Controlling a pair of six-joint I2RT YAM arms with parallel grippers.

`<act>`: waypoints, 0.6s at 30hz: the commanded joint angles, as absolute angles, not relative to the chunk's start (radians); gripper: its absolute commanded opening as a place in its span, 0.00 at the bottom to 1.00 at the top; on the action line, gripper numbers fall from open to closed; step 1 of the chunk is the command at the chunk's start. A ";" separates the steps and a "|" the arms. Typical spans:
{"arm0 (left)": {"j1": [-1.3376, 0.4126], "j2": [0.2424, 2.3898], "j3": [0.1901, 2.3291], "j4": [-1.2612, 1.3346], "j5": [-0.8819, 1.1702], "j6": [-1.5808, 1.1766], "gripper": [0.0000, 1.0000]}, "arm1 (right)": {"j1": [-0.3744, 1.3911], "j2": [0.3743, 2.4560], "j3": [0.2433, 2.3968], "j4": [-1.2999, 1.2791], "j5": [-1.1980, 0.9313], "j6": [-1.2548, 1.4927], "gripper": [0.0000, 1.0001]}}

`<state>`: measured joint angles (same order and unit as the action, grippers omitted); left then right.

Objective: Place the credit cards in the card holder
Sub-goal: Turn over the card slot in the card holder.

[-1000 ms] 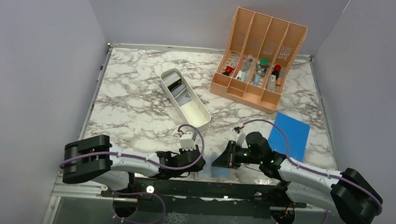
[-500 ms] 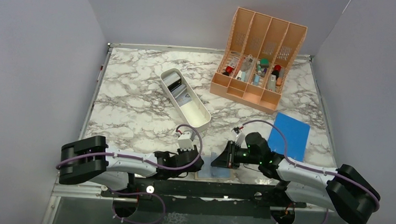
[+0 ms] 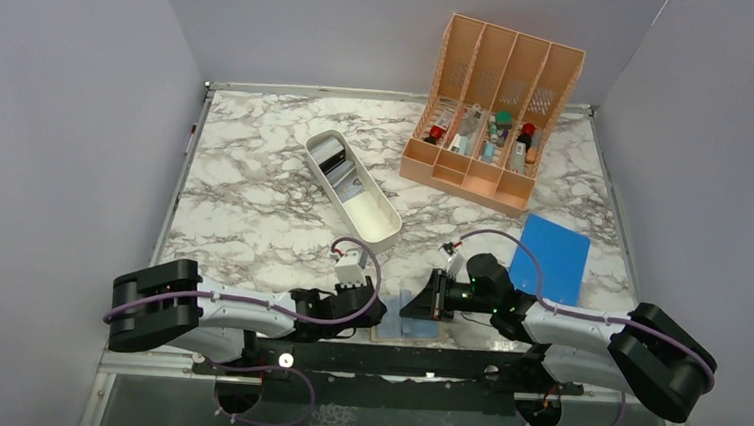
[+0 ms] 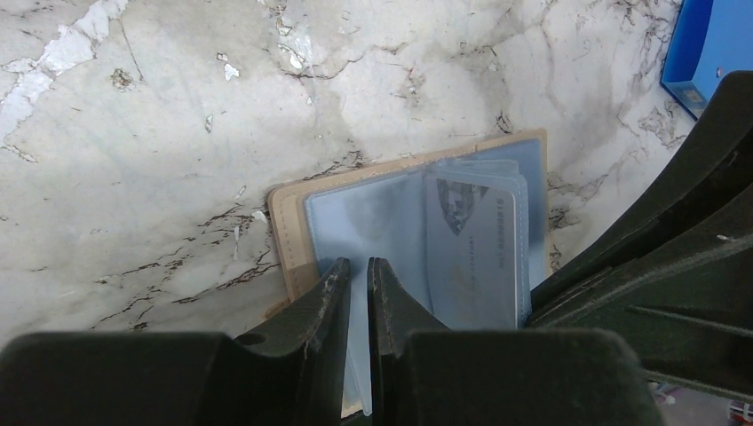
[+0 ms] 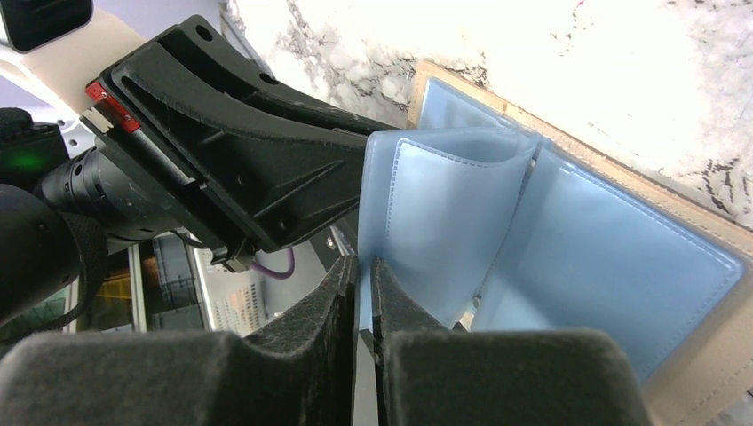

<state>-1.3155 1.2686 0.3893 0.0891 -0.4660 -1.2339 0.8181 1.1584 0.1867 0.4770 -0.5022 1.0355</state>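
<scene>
As our right gripper (image 5: 364, 293) stays almost shut on a pale-blue plastic sleeve leaf (image 5: 444, 222), the tan-brown folding card holder (image 3: 416, 314) lies open well nearward of the long white oblong tray (image 3: 353, 186). Our left gripper (image 4: 358, 293), nearly closed, pinches another leaf. We judge a pocket is being spread; neither gripper carries a card.

Looks like a robotics lab test cell. Shows in the plain grey panel walls (image 3: 60, 101) boxing in a marble-print table (image 3: 243, 204), and in the left arm (image 3: 246, 309) and right arm (image 3: 575, 332) bolted to a black rail (image 3: 393, 357) at its near edge
</scene>
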 commanded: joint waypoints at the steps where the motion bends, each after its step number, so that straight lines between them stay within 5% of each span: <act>1: -1.313 1.272 0.376 0.073 -0.494 -1.235 0.17 | 0.824 1.176 0.181 0.487 -0.505 1.022 0.16; 18: -1.313 1.197 0.407 0.031 -0.495 -1.224 0.17 | 0.824 1.253 0.210 0.524 -0.533 1.014 0.12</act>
